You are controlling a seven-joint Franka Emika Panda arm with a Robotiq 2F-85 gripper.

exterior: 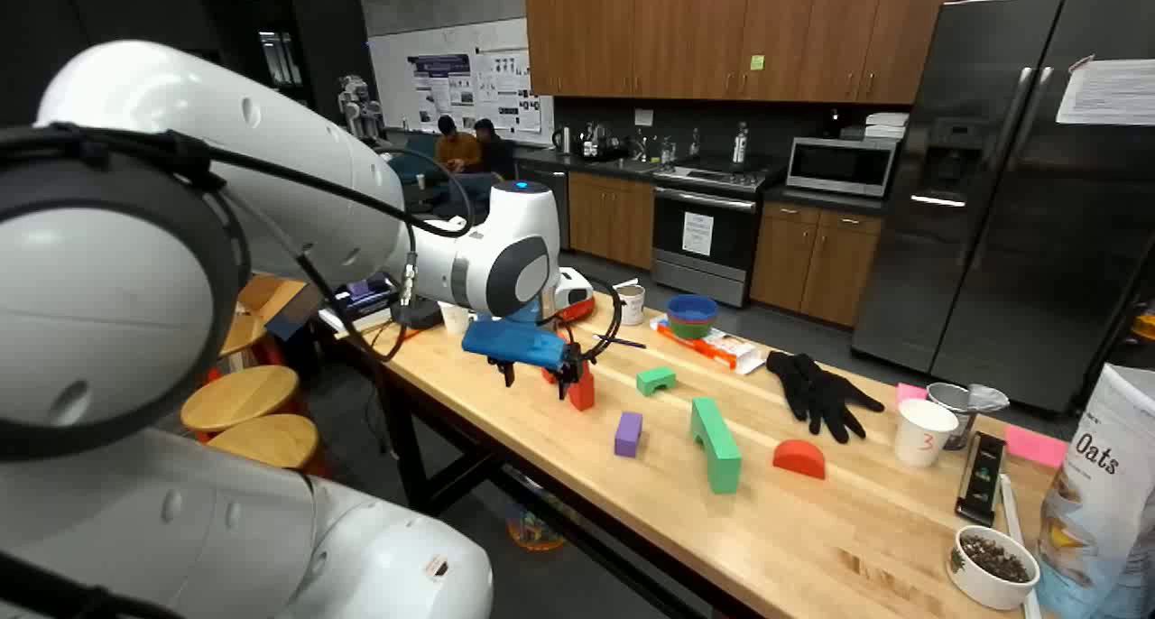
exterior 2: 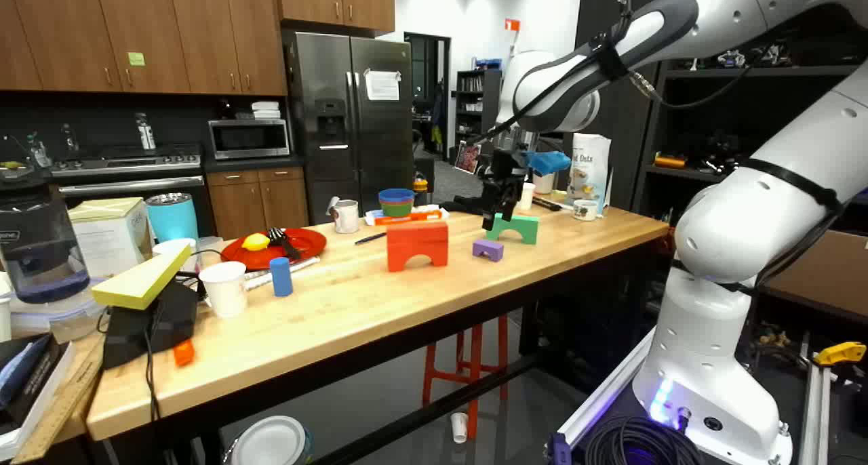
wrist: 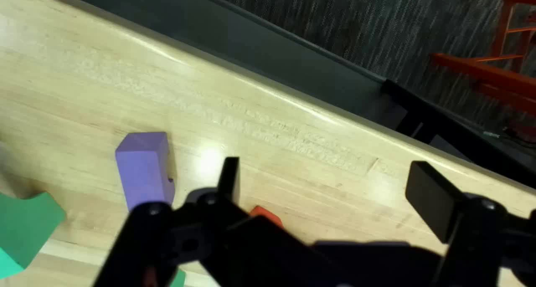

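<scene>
My end effector (wrist: 328,190) hangs wide open, empty. I'd guess pre-grasp; gripping the red block (exterior: 583,393) needs realignment first.

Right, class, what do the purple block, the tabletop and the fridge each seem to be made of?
Purple block: probably painted wood, possibly foam; matte look, evenly coloured faces with no visible grain.
Tabletop: wood, apparently varnished; grain runs in long strips, and bright glare spots show.
Fridge: seemingly metal, possibly stainless steel; smooth dark-grey surface with a soft sheen.
</scene>
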